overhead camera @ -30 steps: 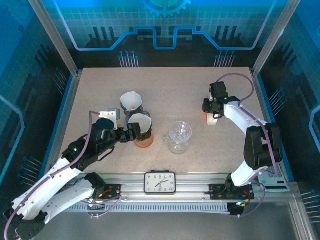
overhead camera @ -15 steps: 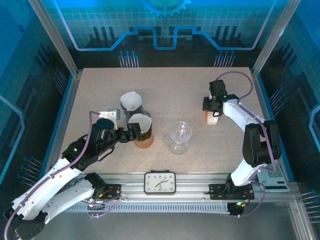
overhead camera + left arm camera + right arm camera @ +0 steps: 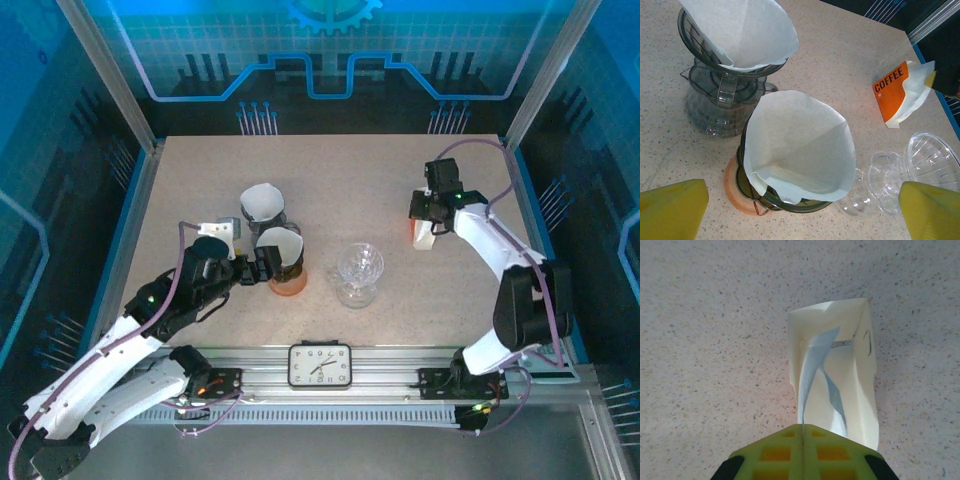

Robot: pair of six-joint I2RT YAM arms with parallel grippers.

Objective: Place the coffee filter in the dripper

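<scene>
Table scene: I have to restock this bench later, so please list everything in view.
far dripper: 1, smoky grey, left of centre
near dripper: 1, smoky on orange base, just ahead of left gripper
paper filters: 2, white, one in each smoky dripper
empty dripper: 1, clear, centre
filter pack: 1, orange and white, right
clock: 1, white face, near rail
table: 1, speckled beige
left gripper: 1, yellow pads, open
right gripper: 1, yellow pads, shut on pale sheet at the pack's mouth

Left end effector (image 3: 267,268) agape; right end effector (image 3: 802,434) clamped.
</scene>
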